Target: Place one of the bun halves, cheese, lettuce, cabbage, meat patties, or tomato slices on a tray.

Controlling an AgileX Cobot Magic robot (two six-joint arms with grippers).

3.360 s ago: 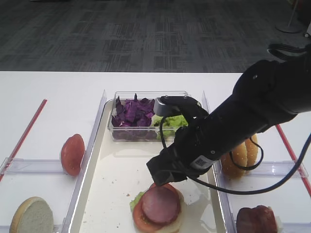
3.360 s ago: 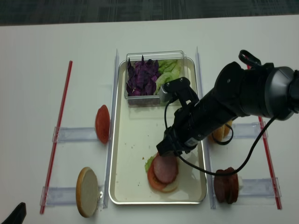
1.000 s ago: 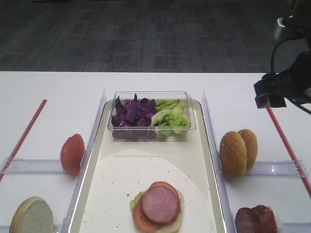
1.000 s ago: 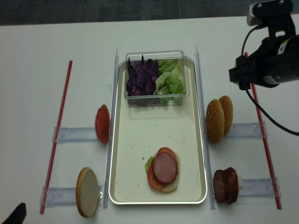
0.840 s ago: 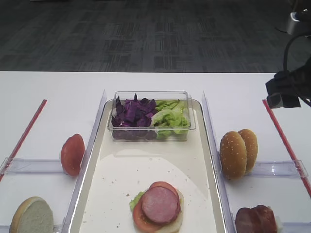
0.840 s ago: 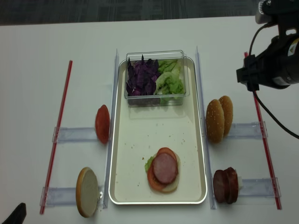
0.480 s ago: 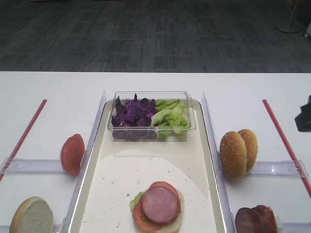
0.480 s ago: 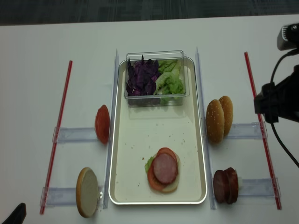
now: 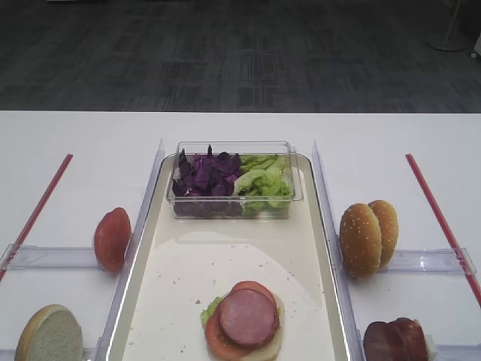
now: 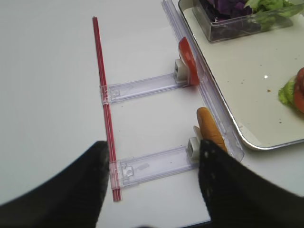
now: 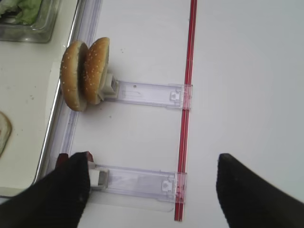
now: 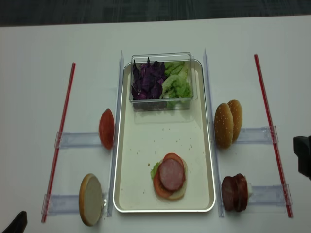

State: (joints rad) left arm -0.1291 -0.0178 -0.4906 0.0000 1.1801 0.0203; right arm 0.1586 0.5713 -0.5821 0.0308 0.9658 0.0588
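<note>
The tray [image 12: 201,145] looked like smooth cream enamel with a glossy, reflective rim. The small box [image 12: 162,99] holding the crinkled lettuce [image 12: 177,82] and matt purple cabbage [image 12: 148,80] was clear hard plastic, as were the transparent holders [image 11: 149,93]. The bun halves [image 12: 228,124] had dull, seed-speckled crusts. The table [image 12: 39,97] was matt white.

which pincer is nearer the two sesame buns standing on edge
Right. The right pincer hovers open over the table just right of and nearer the camera than the sesame buns; the left pincer is across the tray, by the pale bun.
</note>
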